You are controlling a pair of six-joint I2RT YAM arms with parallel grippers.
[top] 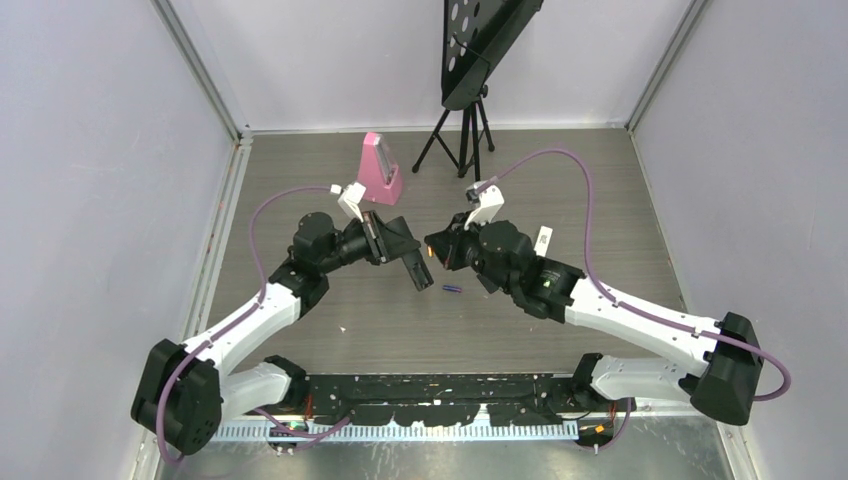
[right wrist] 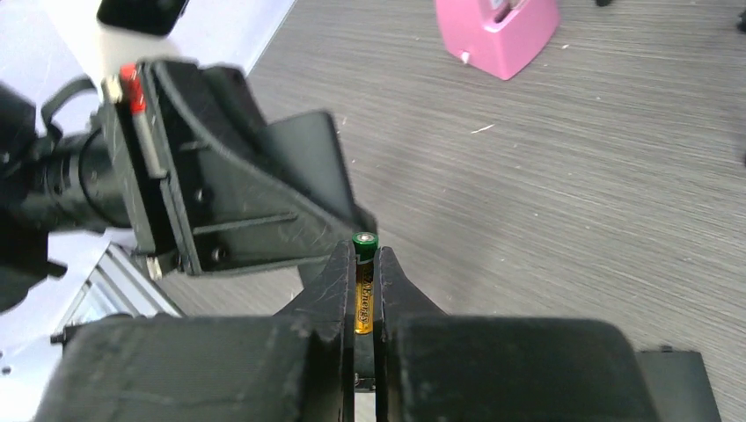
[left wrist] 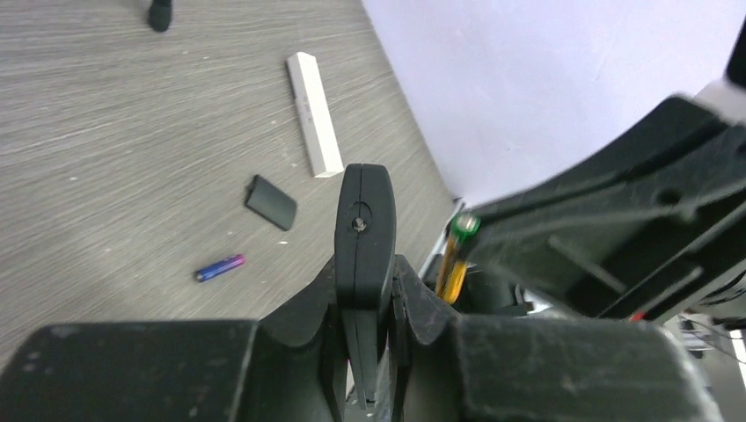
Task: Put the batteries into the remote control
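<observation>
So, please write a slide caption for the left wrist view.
Left gripper holds the remote control; right gripper holds a yellow battery beside it; a purple battery lies on the table.

A pink holder (top: 378, 172) stands on the grey desk (top: 560, 170) beside a black tripod (top: 463, 135); a white bar (left wrist: 314, 114) lies flat

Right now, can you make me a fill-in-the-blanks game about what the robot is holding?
1. The left gripper holds the remote control, which is coloured ____.
2. The right gripper is shut on a yellow battery with a ____ tip.
3. The back cover lies on the table beside a long ____ bar.
Missing words: black; green; white.
</observation>
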